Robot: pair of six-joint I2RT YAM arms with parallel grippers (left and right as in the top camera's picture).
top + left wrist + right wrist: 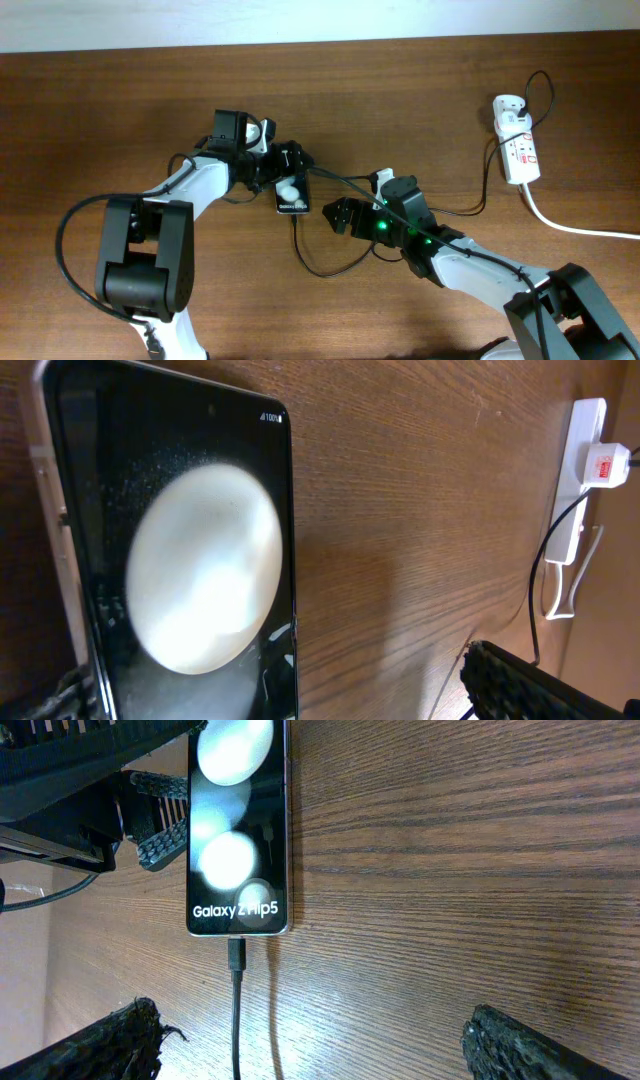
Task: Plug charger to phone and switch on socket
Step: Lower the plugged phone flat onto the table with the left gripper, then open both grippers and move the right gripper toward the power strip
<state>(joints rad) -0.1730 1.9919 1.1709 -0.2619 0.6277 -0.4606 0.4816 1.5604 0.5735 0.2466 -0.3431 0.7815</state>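
**Current workstation state**

The brown wooden table carries all items. The right gripper hangs spread wide, just near-right of the black glossy rectangular phone. The left gripper stands open, one finger beside the phone. The white elongated socket lies far right. The thin black charger meets the phone's near end.

Robotics lab bench, wood-grain table, pale wall behind, left arm, right arm, white socket
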